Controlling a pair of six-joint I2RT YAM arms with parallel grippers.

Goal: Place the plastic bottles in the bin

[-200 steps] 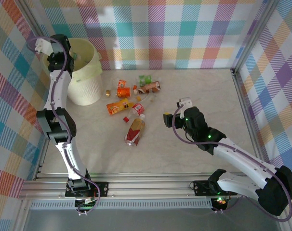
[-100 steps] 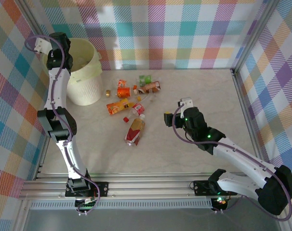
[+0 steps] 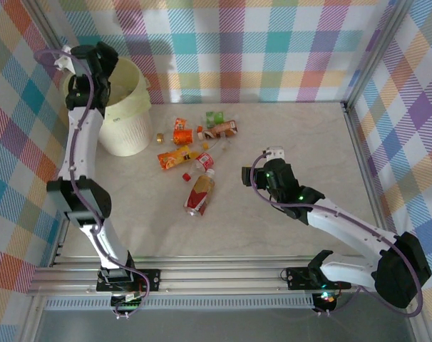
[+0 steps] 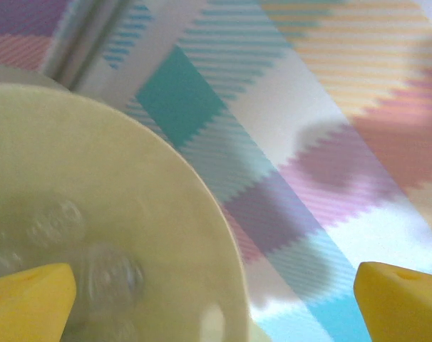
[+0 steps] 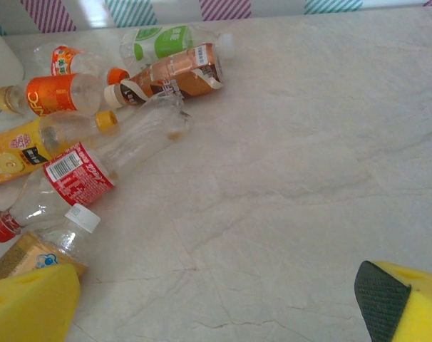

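- Top external view: the bin point(image 3: 127, 132) stands at the upper left of the frame, on the table point(image 3: 294, 135) and against the checked wall point(image 3: 273, 50).
- The left gripper point(image 3: 102, 58) hangs over the bin's upper-left rim, above its mouth.
- The plastic bottles point(image 3: 194, 153) lie loose on the table just right of the bin, left of the frame's centre. One with a red-brown label point(image 3: 200, 194) is lowest in the frame.
- The right gripper point(image 3: 247, 175) sits right of this cluster and apart from it, its fingers pointing left towards it.
- Left wrist view: the left gripper point(image 4: 216, 306) is spread wide, with one yellow fingertip point(image 4: 27, 303) in each bottom corner and nothing between them. The bin's curved rim point(image 4: 166, 228) lies below it, and blurred clear bottle shapes point(image 4: 59, 228) show inside.
- Right wrist view: the right gripper point(image 5: 216, 306) is also spread wide and holds nothing, with bare table point(image 5: 309, 178) between its fingertips point(image 5: 31, 306).
- The bottles fill the upper left of that view. The nearest, a clear one with a white cap point(image 5: 70, 228), lies just above the left fingertip; whether they touch cannot be told.
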